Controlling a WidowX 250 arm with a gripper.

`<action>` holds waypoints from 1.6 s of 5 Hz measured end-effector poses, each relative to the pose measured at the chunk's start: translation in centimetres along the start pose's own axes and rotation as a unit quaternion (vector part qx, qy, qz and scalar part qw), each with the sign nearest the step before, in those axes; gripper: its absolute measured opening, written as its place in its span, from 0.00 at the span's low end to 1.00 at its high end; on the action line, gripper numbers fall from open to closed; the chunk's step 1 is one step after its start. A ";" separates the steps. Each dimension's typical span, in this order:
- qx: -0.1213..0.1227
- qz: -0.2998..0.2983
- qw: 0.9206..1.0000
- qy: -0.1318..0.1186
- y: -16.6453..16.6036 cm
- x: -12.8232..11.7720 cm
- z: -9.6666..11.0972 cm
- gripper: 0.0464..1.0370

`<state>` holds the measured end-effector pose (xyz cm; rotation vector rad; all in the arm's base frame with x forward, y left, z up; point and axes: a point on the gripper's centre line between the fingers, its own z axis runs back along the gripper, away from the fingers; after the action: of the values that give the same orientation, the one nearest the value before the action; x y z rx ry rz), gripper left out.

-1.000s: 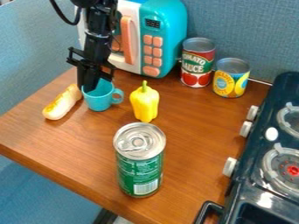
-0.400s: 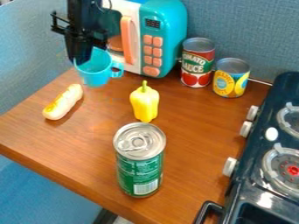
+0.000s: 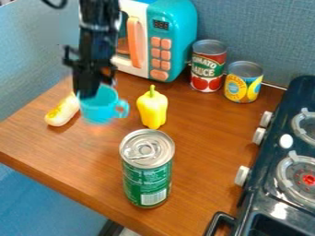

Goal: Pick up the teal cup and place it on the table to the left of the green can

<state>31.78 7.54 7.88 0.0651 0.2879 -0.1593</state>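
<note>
Cup (image 3: 102,109) is left of the pepper (image 3: 152,109), rim gripped in the jaws of the gripper (image 3: 87,93). Grasp appears complete; release is not yet done. Bun (image 3: 61,112) lies farther left of the pepper.

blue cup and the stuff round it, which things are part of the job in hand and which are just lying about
In the job:
- gripper
- blue cup, at the gripper

Just lying about:
- hot dog
- yellow pepper
- green can
- red can
- yellow can
- microwave
- stove
</note>
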 end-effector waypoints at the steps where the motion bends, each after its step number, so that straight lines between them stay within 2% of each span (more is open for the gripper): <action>1: 0.005 -0.037 0.999 0.018 -1.2 -0.5 -1.8 0.04; 3: 0.010 -0.059 0.998 0.030 -1.4 -1.1 -3.4 0.04; 4: 0.003 -0.072 0.997 0.039 -1.8 -1.7 -4.5 0.04; 6: -0.001 -0.073 0.997 0.037 -1.5 -2.1 -5.3 0.06; 7: -0.016 -0.046 0.998 0.033 -1.0 -2.4 -5.4 0.28; 8: -0.027 -0.029 0.999 0.019 -0.9 -2.2 -4.8 0.58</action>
<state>28.22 7.40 3.83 0.0074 0.3329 -0.2072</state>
